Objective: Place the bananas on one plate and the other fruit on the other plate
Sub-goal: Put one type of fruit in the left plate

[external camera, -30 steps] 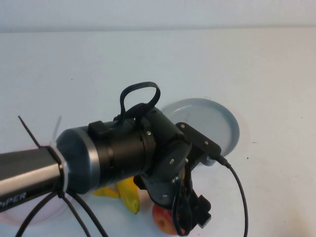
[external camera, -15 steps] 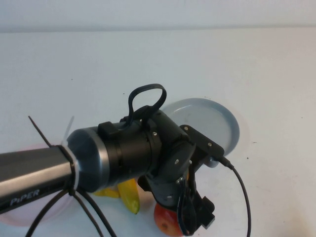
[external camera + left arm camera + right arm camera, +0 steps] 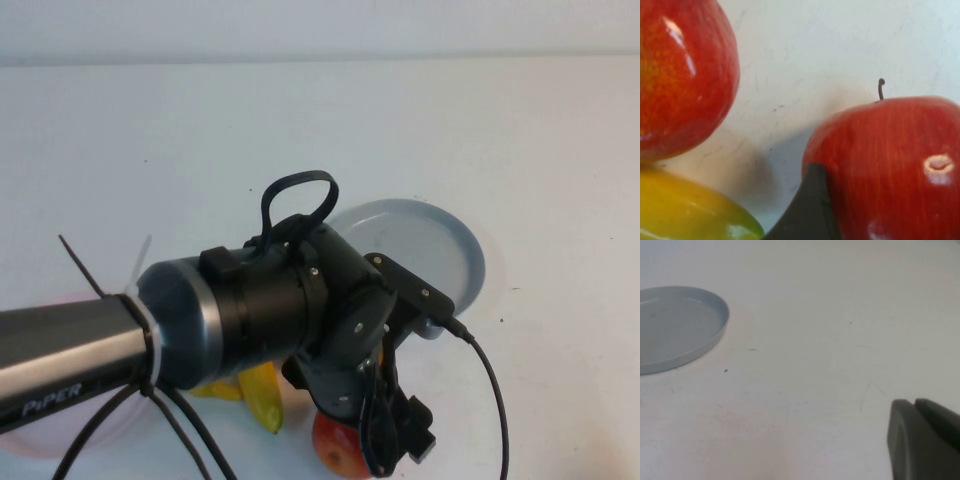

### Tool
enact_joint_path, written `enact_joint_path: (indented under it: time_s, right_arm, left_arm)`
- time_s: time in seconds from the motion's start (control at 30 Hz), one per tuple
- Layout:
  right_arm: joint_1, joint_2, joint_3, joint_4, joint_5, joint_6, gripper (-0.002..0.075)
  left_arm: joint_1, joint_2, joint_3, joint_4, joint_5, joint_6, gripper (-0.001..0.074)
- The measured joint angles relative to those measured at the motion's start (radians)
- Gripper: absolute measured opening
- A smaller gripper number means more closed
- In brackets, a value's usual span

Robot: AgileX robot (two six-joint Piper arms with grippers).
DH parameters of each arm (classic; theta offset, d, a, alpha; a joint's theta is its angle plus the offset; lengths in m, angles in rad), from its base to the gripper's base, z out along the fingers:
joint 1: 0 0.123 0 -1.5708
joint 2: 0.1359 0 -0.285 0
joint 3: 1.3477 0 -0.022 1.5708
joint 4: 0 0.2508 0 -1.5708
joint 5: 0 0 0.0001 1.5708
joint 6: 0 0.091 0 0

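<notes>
My left gripper (image 3: 385,445) is low at the near edge, around a red apple (image 3: 335,450). In the left wrist view one dark finger (image 3: 810,210) lies against that apple (image 3: 890,165), which lies on its side; the other finger is hidden. A second red apple (image 3: 680,75) and a yellow banana (image 3: 685,210) lie close beside it. The bananas (image 3: 258,395) show under the arm. The grey-blue plate (image 3: 440,245) is empty behind the gripper. A part of the pale pink plate (image 3: 25,445) shows at near left. My right gripper (image 3: 920,440) is shut and empty, over bare table beside the grey-blue plate (image 3: 675,330).
The left arm (image 3: 200,330) and its cables (image 3: 490,390) cover much of the near table in the high view. The white table (image 3: 300,130) stretches to the far edge behind the plates.
My left gripper has come down and slightly right onto the apple near the table's front edge. It has hardly moved in the last half second.
</notes>
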Motion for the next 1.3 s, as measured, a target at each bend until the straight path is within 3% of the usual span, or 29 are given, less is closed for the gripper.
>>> enact_joint_path:
  time_s: [0.2,0.57,0.7,1.03,1.17,1.3]
  right_arm:
    - [0.0,0.0,0.0,0.0,0.0,0.0,-0.0015]
    - [0.0,0.0,0.0,0.0,0.0,0.0,-0.0015]
    - [0.0,0.0,0.0,0.0,0.0,0.0,-0.0015]
    - [0.0,0.0,0.0,0.0,0.0,0.0,-0.0015]
    - [0.0,0.0,0.0,0.0,0.0,0.0,-0.0016]
    - [0.0,0.0,0.0,0.0,0.0,0.0,-0.0016]
  left_arm:
    - [0.0,-0.008,0.0,0.0,0.015,0.0,0.0587]
    - [0.018,-0.197,0.0,0.127,0.225,-0.009,0.0587]
    - [0.132,-0.241,0.0,0.191,0.274,-0.013,0.0587]
    - [0.519,-0.208,0.0,0.282,0.26,-0.016,0.0587]
    - [0.597,-0.141,0.0,0.282,0.229,-0.016,0.0587]
    - [0.623,-0.093,0.0,0.269,0.189,-0.003,0.0587]
